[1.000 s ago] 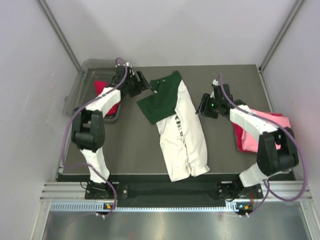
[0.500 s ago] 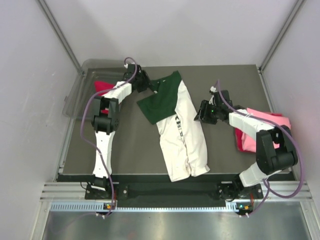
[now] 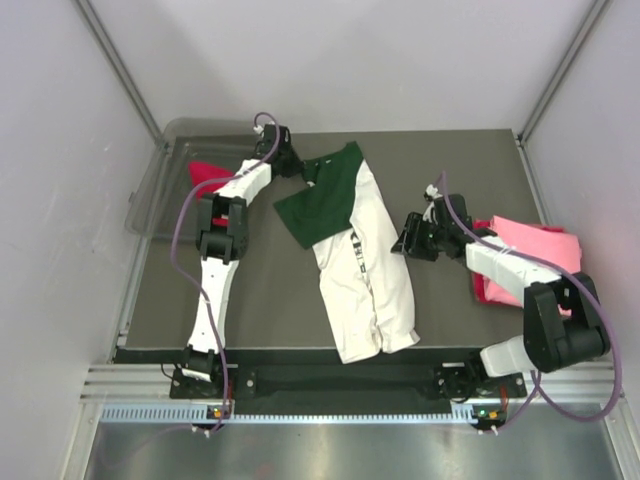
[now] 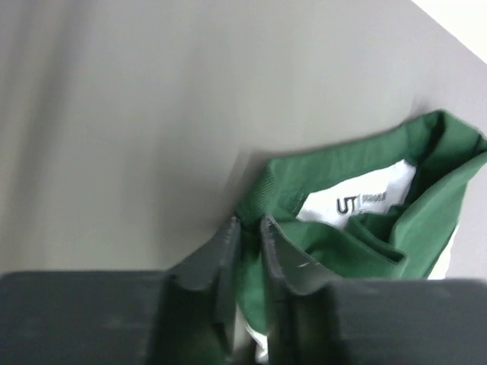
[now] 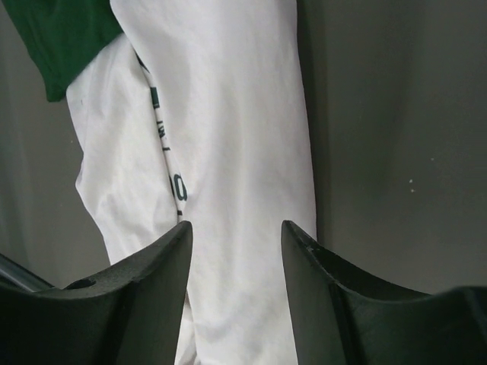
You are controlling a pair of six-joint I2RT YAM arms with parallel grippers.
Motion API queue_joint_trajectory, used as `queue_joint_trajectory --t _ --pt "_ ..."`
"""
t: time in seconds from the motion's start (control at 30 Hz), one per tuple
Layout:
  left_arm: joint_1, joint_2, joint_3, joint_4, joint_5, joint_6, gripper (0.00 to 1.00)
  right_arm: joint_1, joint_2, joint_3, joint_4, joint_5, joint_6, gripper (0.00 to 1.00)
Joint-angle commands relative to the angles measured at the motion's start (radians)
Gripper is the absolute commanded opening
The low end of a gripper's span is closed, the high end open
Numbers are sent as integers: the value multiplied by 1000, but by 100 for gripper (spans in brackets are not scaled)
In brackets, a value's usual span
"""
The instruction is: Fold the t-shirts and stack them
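The white shirt lies lengthwise down the middle of the bench, green shoulders at the far end, one green sleeve spread to the left, hem close to the near edge. The left hand is low at the far left corner of the shirt; in the wrist view its fingers are nearly together with a fold of the green collar pinched between them, the neck label just beyond. The right hand hangs at the shirt's right edge with its fingers apart and white cloth below the gap; nothing is held.

Just left of the left arm, a clear bin overhangs the far left corner, with a red shirt in it. On the right, a pink shirt lies on a second red shirt, close beside the right arm and near the right edge. Bare bench lies open between the white shirt and the left edge, and across the far right corner. Walls close in left, right and behind.
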State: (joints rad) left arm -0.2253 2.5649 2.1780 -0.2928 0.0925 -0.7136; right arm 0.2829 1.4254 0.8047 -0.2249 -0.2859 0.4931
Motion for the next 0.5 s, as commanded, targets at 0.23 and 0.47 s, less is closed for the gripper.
queue_joint_trajectory --t 0.23,0.47 --pt "17 80 89 30 73 31 0 15 -178 -149 -1 5 8 51" --pt "84 159 206 153 147 -20 0 45 -211 -248 18 22 24 51"
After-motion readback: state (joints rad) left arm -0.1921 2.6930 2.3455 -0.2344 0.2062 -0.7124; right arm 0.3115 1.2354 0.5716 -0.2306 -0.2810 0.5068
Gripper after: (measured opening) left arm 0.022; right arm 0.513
